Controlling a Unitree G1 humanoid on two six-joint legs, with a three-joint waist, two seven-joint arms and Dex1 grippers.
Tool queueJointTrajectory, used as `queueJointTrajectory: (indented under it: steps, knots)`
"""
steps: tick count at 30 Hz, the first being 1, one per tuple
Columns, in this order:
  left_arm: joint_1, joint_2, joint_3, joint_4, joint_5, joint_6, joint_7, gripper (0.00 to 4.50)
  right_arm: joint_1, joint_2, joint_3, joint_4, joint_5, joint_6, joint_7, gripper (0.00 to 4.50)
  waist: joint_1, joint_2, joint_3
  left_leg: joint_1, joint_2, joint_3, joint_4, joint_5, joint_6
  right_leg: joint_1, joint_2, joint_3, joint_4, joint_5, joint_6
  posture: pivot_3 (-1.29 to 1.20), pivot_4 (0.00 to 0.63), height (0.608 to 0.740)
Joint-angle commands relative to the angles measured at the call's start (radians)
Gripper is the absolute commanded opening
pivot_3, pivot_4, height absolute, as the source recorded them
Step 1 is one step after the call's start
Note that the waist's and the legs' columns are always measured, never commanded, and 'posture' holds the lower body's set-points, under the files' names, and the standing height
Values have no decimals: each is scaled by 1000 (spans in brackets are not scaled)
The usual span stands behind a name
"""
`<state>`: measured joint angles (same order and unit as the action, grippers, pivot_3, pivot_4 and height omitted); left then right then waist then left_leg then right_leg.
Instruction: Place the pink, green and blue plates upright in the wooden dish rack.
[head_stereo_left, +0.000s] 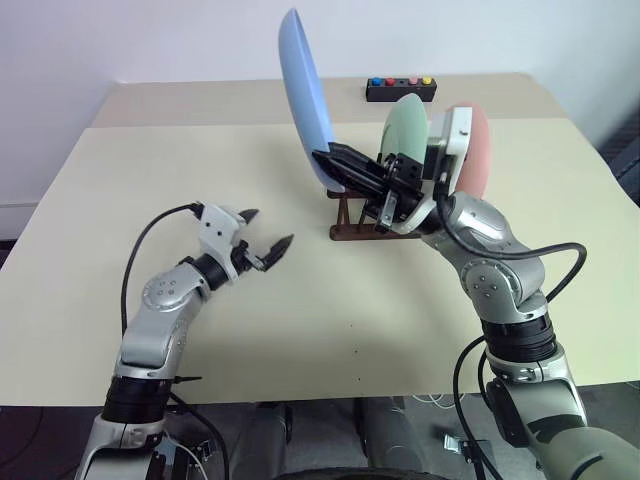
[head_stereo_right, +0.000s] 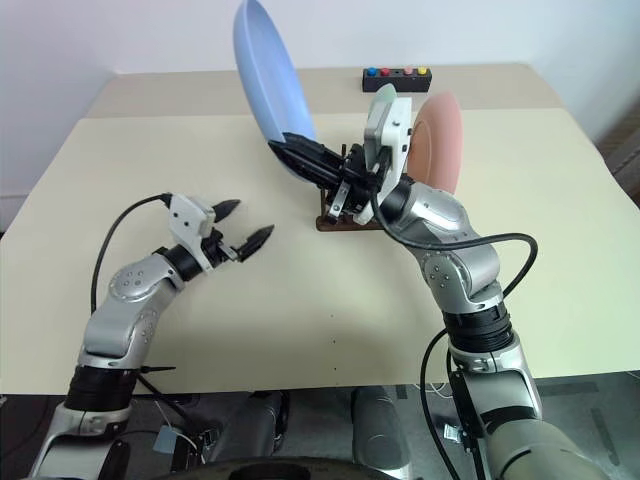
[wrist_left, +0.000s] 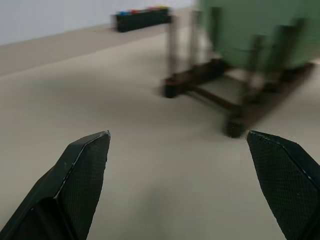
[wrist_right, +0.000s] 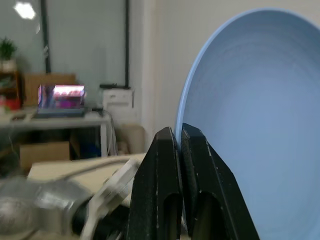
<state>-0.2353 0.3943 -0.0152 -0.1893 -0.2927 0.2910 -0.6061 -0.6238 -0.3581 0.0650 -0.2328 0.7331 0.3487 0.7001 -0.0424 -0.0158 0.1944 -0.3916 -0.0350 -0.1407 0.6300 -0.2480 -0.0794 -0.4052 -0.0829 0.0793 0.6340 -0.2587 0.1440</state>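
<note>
I hold my right tool (head_stereo_left: 335, 170) pinched on the blue plate (head_stereo_left: 303, 95), upright above the wooden dish rack (head_stereo_left: 362, 222) for slotting in (left tool (head_stereo_left: 268, 232) spread empty).

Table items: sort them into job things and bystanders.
Job:
- light blue round plate, in the right gripper
- mint green round plate, in the rack
- salmon pink round plate, in the rack
- dark brown wooden dish rack

Lying about:
- black box with coloured buttons
</note>
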Motion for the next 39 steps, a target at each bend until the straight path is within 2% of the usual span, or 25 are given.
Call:
queueJointTrajectory:
  steps: [1, 17, 34, 35, 37, 39]
  knots:
    - [5, 0, -18, -55, -6, -16, -20, 4458, -2, 25, -55, -2, 30, 10, -8, 0, 0, 0, 0, 0, 0, 0, 0, 0, 0, 0, 0, 0, 0, 0, 0, 0, 150, 740]
    - [2, -1, -17, -74, -19, -5, -31, 4458, 9, 69, -126, 111, 43, 120, -43, 0, 0, 0, 0, 0, 0, 0, 0, 0, 0, 0, 0, 0, 0, 0, 0, 0, 150, 740]
    - [12, 1, -15, -101, -42, -11, -54, 4458, 14, 100, -182, 123, 69, 193, -68, 0, -1, 0, 0, 0, 0, 0, 0, 0, 0, 0, 0, 0, 0, 0, 0, 0, 150, 740]
    - [11, 0, -15, -101, -41, -12, -54, 4500, 14, 99, -184, 123, 70, 197, -68, 474, -1, 0, 0, 0, 0, 0, 0, 0, 0, 0, 0, 0, 0, 0, 0, 0, 150, 740]
    - [9, 0, -15, -99, -41, -13, -54, 4500, 13, 100, -187, 123, 69, 200, -69, 897, -1, 0, 0, 0, 0, 0, 0, 0, 0, 0, 0, 0, 0, 0, 0, 0, 150, 740]
    - [10, -1, -16, -100, -40, -14, -53, 4500, 16, 99, -189, 117, 68, 205, -68, 1864, -1, 0, 0, 0, 0, 0, 0, 0, 0, 0, 0, 0, 0, 0, 0, 0, 150, 740]
